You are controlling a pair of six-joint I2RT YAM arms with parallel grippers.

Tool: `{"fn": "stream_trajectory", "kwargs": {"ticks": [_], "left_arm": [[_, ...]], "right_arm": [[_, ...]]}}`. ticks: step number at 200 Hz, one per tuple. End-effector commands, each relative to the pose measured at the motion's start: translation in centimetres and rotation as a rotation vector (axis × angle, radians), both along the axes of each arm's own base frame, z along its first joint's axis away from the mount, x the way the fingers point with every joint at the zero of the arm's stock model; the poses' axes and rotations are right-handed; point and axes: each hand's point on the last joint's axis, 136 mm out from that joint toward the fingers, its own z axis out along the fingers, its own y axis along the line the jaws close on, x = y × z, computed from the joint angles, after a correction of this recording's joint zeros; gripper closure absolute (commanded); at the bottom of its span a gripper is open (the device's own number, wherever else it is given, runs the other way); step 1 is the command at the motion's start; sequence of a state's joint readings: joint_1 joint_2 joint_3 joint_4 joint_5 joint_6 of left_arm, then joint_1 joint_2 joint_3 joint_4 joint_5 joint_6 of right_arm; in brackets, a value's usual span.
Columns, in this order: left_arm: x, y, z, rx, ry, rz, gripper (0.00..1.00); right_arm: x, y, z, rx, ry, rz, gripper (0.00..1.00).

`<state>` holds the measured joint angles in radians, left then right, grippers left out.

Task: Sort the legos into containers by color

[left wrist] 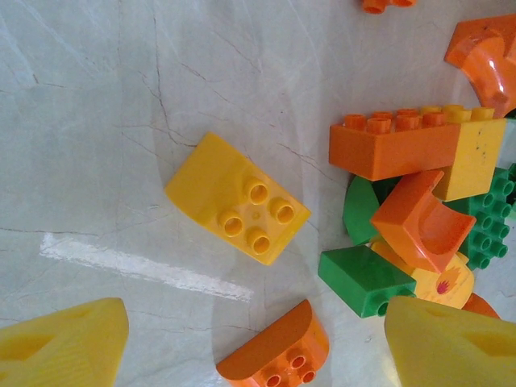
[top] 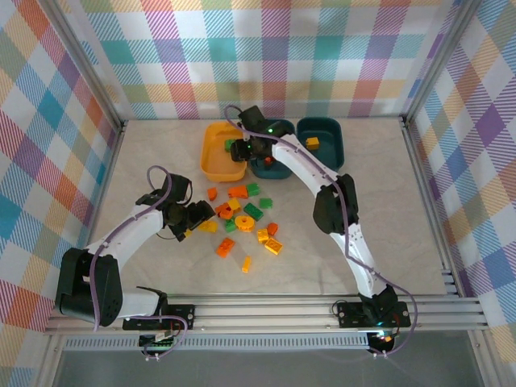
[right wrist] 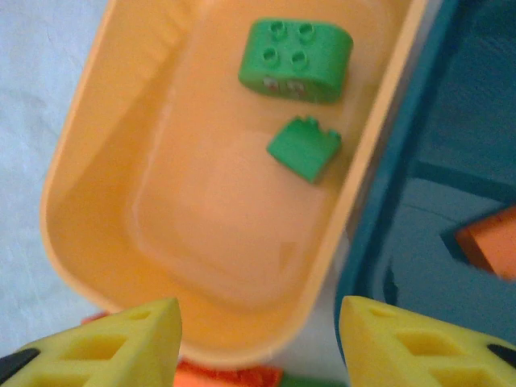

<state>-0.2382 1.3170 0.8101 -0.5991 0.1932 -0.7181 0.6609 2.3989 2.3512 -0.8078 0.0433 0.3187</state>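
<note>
Right tool [right wrist: 258, 343] hangs over the near end of the yellow-orange tub [right wrist: 81, 177], its two yellow fingers [right wrist: 121, 347] apart with nothing between them. Inside that tub lie two green pieces: a four-stud green brick [right wrist: 297, 58] towards the far end and a small green brick [right wrist: 304, 147] just beside it, tilted. Whether the small one rests flat on the floor of the tub cannot be told. Against the tub's right wall stands a dark teal tub [right wrist: 419, 161], and an orange brick [right wrist: 492, 246] sits inside it at the edge of the wrist view. In the top view a second teal tub [top: 326, 153] closes the row of three on the right, with a yellow piece [top: 312, 143] in it.

Left tool [left wrist: 258, 347] hovers low over the table [left wrist: 97, 121] at the left edge of the loose pile [top: 242, 216], its jaws apart and holding nothing. Below it a yellow four-stud brick [left wrist: 238, 197] lies alone on the bare table, and a rounded orange brick [left wrist: 274, 355] lies near the gap between the fingers. To the right the pieces crowd together: a long orange brick [left wrist: 393, 149] touches a yellow block [left wrist: 476, 157], a curved orange piece [left wrist: 419, 222] lies on top, and a green block [left wrist: 363, 278] is at the near side.

The pile sits mid-table between the two arms — green, orange and yellow mixed.
</note>
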Motion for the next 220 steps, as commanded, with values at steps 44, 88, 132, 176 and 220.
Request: {"fn": "stream_trajectory", "kwargs": {"ticks": [44, 88, 132, 176, 220], "left_arm": [[2.0, -2.3, 1.9, -0.171, -0.076, 0.004, 0.16], [5.3, -4.6, 4.9, -0.307, -0.284, -0.036, 0.1], [6.2, -5.4, 5.8, -0.348, -0.318, -0.043, 0.09], [5.6, -5.2, 5.6, -0.32, -0.291, -0.069, 0.09], [5.8, -5.2, 5.6, -0.313, -0.291, -0.069, 0.09]], "right_arm": [[-13.8, -7.9, -1.1, -0.115, 0.022, 0.111, 0.39], [-23.3, -8.8, -6.3, -0.198, 0.204, 0.301, 0.32], [-25.9, -8.1, -9.4, -0.249, 0.266, 0.376, 0.29], [-26.6, -9.0, -11.9, -0.336, 0.295, 0.4, 0.3], [-26.5, -10.2, -12.6, -0.417, 0.267, 0.38, 0.49]]}}
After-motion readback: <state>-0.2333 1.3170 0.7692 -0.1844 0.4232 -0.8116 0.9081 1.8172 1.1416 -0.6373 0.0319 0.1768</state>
